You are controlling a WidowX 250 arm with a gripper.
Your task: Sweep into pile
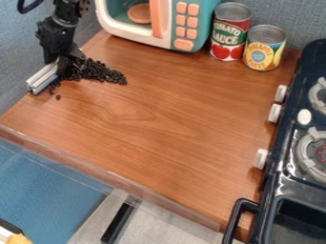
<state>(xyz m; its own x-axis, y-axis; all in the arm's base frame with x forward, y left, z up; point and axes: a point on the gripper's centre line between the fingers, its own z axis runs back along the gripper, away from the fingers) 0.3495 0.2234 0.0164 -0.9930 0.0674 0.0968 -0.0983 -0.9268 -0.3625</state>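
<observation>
The pincer (pixel 64 61) is closed on a metal bar (pixel 43 78). Most beans (pixel 96 71) lie heaped beside it; nearby strays (pixel 58 97) need gathering.

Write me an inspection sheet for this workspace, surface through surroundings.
Surface: wood-grain counter, no spills seen.
Job's things: black beans loosely heaped, a few strays; silver metal bar at the heap's left.
Clutter: toy microwave, tomato can and yellow can along the back.
Gripper: black gripper at the bar's upper end, beside the beans.
Cables: black cable, upper left.
Surroundings: toy stove right; blue-grey wall behind.
</observation>
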